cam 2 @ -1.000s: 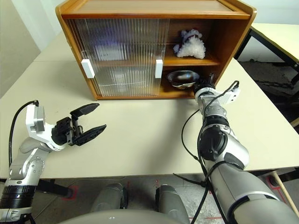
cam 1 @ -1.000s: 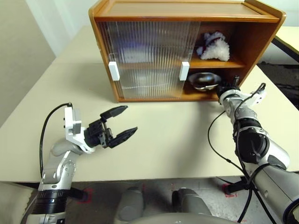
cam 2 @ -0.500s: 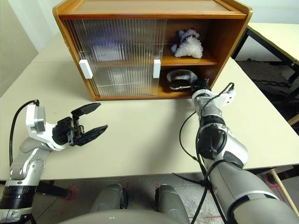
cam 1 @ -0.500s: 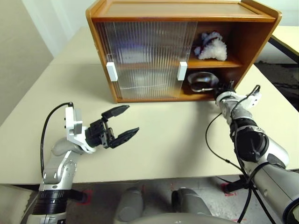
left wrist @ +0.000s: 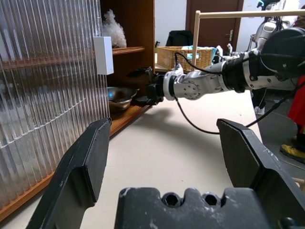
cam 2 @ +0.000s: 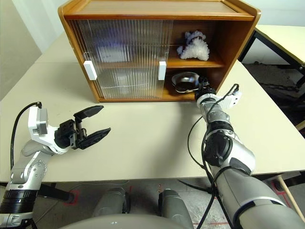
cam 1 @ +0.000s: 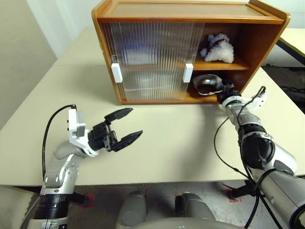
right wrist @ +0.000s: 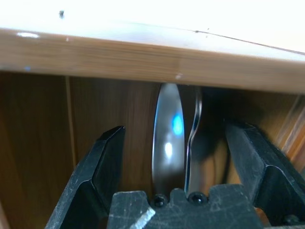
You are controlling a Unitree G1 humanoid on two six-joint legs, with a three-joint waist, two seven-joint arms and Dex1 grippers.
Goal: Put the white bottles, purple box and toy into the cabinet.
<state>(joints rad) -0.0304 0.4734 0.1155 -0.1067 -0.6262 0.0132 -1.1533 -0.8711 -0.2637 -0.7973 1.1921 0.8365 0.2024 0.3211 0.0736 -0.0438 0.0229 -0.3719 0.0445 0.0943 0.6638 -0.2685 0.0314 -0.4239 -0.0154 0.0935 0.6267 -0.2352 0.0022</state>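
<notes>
The right gripper (cam 2: 204,90), fingers spread, sits at the cabinet (cam 1: 143,9) lower shelf beside the metal bowl (cam 1: 208,84), apparently just released; the toy (cam 1: 218,48) rests on the shelf above, the left gripper (cam 1: 125,125) waits spread.

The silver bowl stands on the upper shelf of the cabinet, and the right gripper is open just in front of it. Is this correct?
Not quite. The silver bowl stands on the lower shelf of the cabinet, as the left eye view shows; the upper shelf holds the fluffy white toy. The rest holds: the right gripper is open just in front of the bowl.
</notes>
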